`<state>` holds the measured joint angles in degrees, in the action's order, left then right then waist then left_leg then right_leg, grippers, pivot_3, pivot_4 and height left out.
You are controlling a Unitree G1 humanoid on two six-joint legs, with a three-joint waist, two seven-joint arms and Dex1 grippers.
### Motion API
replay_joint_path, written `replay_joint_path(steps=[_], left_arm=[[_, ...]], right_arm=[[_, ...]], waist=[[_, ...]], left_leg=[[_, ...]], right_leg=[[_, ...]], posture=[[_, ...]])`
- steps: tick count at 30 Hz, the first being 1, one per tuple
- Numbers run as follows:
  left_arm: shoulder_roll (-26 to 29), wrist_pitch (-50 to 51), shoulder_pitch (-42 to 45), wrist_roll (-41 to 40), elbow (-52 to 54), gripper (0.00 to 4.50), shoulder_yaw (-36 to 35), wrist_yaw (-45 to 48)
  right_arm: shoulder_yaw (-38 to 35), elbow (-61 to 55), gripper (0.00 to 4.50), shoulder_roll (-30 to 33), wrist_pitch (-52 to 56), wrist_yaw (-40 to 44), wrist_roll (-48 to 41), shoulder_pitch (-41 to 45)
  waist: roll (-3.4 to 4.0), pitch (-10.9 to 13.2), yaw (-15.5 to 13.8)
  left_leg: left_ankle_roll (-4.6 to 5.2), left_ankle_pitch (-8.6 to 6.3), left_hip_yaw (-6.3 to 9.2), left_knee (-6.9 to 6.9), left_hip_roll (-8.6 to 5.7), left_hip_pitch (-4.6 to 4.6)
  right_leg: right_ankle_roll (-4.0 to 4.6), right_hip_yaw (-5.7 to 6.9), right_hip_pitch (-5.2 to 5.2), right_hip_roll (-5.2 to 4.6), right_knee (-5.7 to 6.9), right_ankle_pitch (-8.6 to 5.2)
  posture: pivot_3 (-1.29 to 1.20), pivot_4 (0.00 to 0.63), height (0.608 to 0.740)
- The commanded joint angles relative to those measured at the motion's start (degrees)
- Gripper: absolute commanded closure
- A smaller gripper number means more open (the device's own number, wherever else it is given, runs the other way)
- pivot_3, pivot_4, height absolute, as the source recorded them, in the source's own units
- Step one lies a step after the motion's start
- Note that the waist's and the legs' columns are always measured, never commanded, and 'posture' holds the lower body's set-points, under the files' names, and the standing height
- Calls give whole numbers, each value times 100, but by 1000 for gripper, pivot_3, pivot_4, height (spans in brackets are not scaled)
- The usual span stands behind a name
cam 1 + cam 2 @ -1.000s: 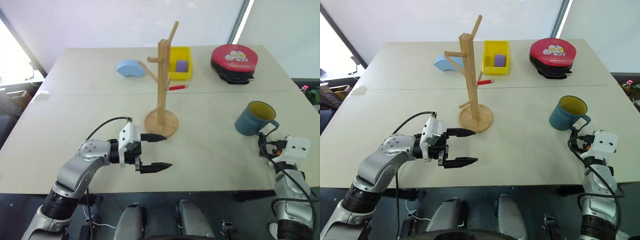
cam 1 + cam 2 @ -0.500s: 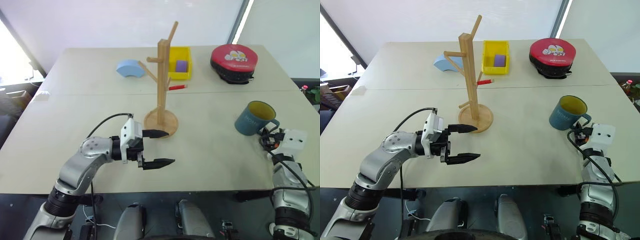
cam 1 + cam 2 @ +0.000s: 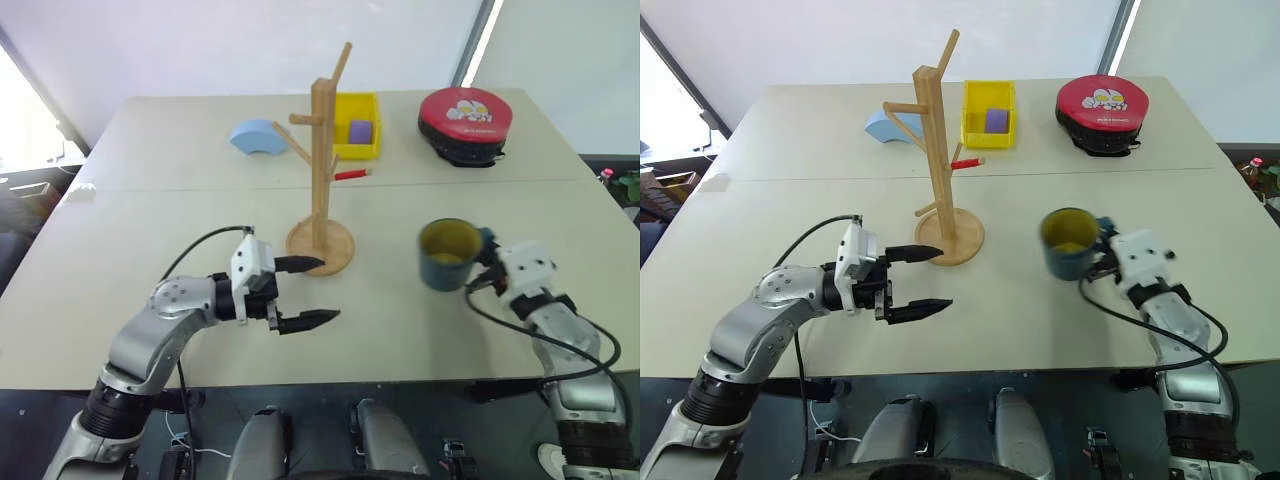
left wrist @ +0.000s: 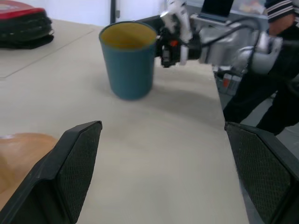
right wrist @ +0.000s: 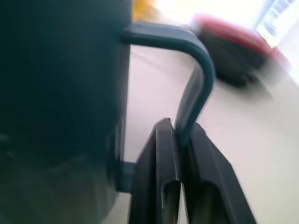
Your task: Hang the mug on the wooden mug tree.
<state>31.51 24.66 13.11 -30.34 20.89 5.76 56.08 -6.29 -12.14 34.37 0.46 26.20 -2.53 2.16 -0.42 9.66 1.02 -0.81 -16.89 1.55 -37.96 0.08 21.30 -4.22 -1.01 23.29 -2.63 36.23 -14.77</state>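
Note:
The dusty-blue mug (image 3: 446,253) with its yellow inside stays upright, just above the table, to the right of the wooden mug tree (image 3: 320,150). My right gripper (image 3: 482,270) is shut on the mug's loop handle (image 5: 194,79); the right wrist view has both black fingers pinching the handle's lower end. My left gripper (image 3: 330,290) hovers open and level in front of the tree's round base, fingers pointing toward the mug, with nothing between them. The left wrist view looks across the table at the mug (image 4: 129,58).
Behind the tree stand a yellow bin (image 3: 360,125) holding a purple block, and a light-blue arch block (image 3: 258,135); one of the tree's pegs has a red tip (image 3: 352,175). A red and black round case (image 3: 465,122) lies at the back right. A person (image 4: 280,14) stands past the table's right edge.
My right gripper closed on the mug's handle and carried the mug left and a little up, toward the mug tree. The left gripper has barely moved.

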Motion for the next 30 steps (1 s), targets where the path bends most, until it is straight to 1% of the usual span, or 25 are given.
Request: replay_joint_path(steps=[1,3,6,8,11,18,30], left_arm=[[99,-45,-63,-143,3,0,-350,-33],[146,-57,-79,-159,-57,0,-463,-26],[209,-100,-41,-165,-188,0,-639,3],[225,-43,28,-345,-232,0,-860,16],[275,91,95,-600,-250,0,-1091,36],[535,226,26,-791,-162,0,-1285,133],[564,314,25,-1000,38,0,-1433,-41]], right_arm=[[449,-1064,4472,360,221,595,106,437],[532,-1262,4472,414,497,722,10,809],[605,-1221,4472,468,817,927,-41,1465],[722,-1087,4472,477,1009,1123,-87,1962],[824,-843,4472,396,1139,1248,-141,2487],[951,-452,4472,321,1059,1505,-184,2963],[1241,220,4472,254,957,1856,-92,3629]], waist=[[-6,3,-23],[-12,5,-38],[-21,11,-50],[-27,15,-45],[-32,18,-36],[-31,18,-35],[-31,18,-31]], left_leg=[[0,0,4,0,1,1],[0,0,4,-3,1,2],[0,0,5,-8,-3,6],[0,0,4,-11,-5,9],[-1,0,3,-10,-4,12],[0,-1,2,0,-4,14],[0,-1,0,0,-5,14]], right_leg=[[0,4,-1,1,0,0],[2,5,-1,0,0,-1],[2,7,-3,-8,-2,-1],[2,7,-3,-13,-4,-1],[2,7,3,-16,-5,-1],[-8,9,6,-25,-7,6],[-8,9,6,-36,-6,6]], posture=[[0,150,735],[0,150,735],[0,150,735],[0,150,735],[0,150,735],[0,150,735],[0,150,735]])
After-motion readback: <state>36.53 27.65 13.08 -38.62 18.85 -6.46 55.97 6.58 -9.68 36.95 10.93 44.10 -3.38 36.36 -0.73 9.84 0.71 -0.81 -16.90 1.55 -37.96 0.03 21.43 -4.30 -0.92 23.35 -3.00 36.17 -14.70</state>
